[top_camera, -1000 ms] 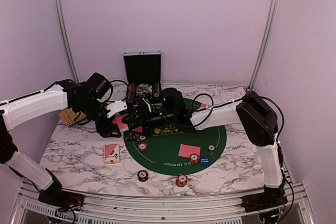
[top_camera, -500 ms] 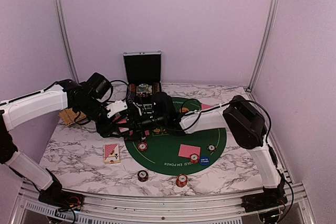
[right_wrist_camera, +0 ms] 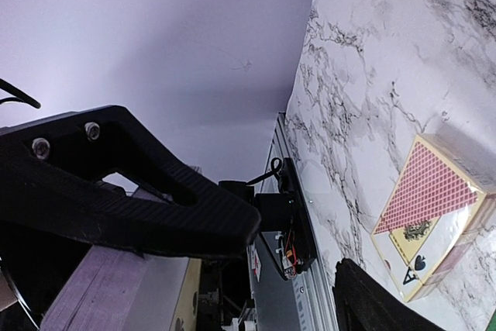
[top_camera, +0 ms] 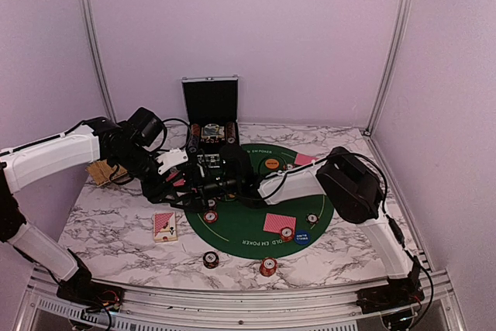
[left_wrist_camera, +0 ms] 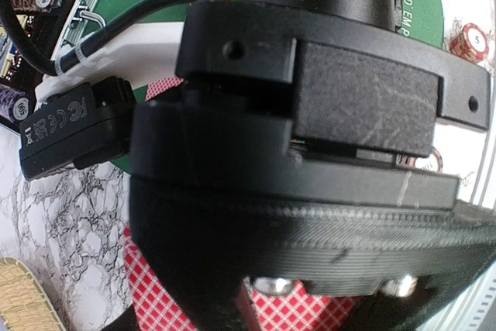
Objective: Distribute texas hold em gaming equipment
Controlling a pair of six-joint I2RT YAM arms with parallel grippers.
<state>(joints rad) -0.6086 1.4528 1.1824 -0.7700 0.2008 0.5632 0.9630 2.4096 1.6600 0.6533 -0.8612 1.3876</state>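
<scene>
My left gripper (top_camera: 178,183) hovers at the left edge of the green poker mat (top_camera: 240,230). It looks shut on a stack of red-backed cards (left_wrist_camera: 155,300) that fills the bottom of the left wrist view. My right gripper (top_camera: 203,185) reaches across the mat and sits right against the left one. Its jaws are open and empty in the right wrist view (right_wrist_camera: 298,257). Its black wrist housing (left_wrist_camera: 310,153) blocks most of the left wrist view. On the mat lie a red-backed card (top_camera: 279,223), striped chips (top_camera: 210,216), an orange disc (top_camera: 271,164) and a blue disc (top_camera: 301,238).
A card box (top_camera: 164,225) lies on the marble left of the mat and also shows in the right wrist view (right_wrist_camera: 434,207). Two chips (top_camera: 268,267) sit near the front edge. The open black case (top_camera: 211,110) stands at the back. The woven tray (top_camera: 99,173) is at the far left.
My right arm has swung left across the mat, bringing its gripper up against the left gripper. The left arm has stayed in place.
</scene>
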